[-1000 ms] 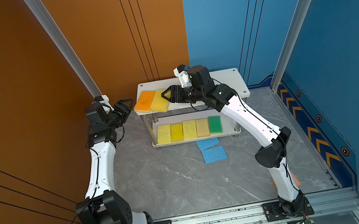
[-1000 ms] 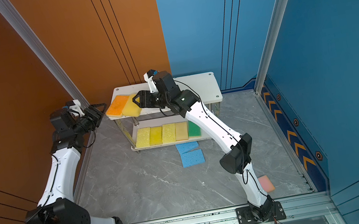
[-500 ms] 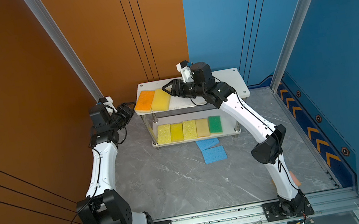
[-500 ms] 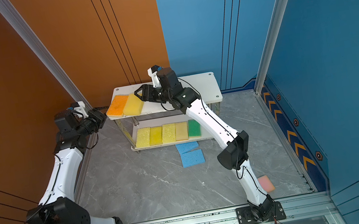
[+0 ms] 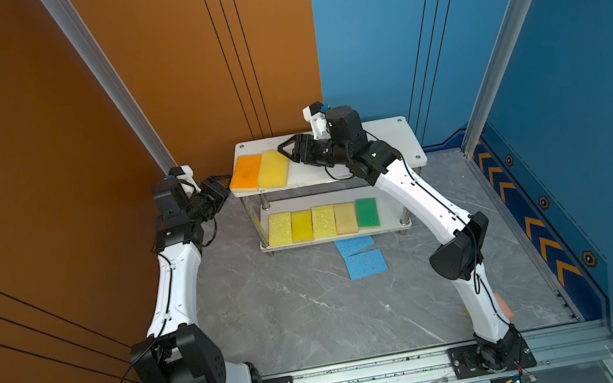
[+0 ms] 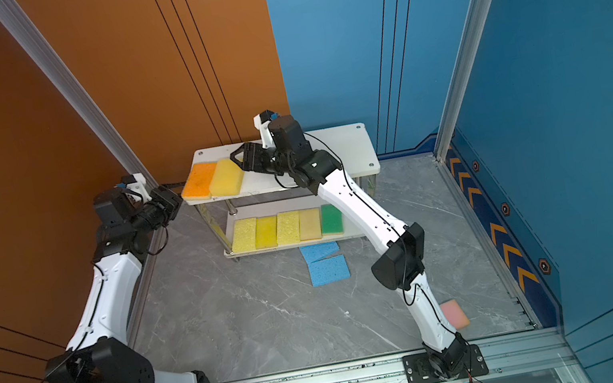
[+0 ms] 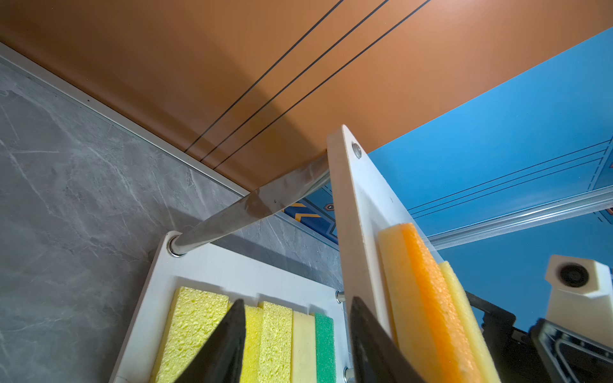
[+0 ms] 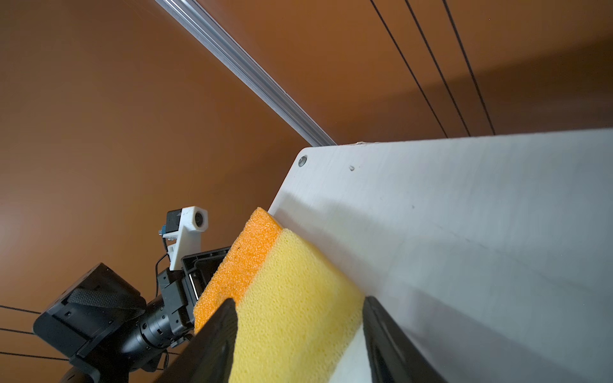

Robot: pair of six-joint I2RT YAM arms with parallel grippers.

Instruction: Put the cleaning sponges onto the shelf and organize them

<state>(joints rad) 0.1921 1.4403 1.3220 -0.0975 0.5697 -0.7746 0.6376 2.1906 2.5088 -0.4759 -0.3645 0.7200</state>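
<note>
Ten sponges counted. On the shelf [image 5: 385, 143], upper board, left end: orange sponge [image 5: 247, 172] and one yellow sponge [image 5: 273, 169] lie flat, long edges touching. Lower board: three yellow sponges [image 5: 301, 226], beige sponge [image 5: 345, 218] and green-faced sponge [image 5: 367, 212] in one row, green at the right end. Off the shelf: two light blue sponges [image 5: 365, 263] on the grey floor [image 5: 295, 312] just in front of the lower board, touching each other. The pink sponge [image 6: 455, 313] lies on the floor near my right arm's base. My right gripper [image 5: 287, 154] is over the upper board at the yellow sponge's far corner, fingers parted and astride that sponge's end, with bare board showing beside one finger; nothing clamped. My left gripper [image 5: 223, 188] stands just beside the shelf's left end, fingers parted, nothing between them. Contact with the board edge: cannot tell.
</note>
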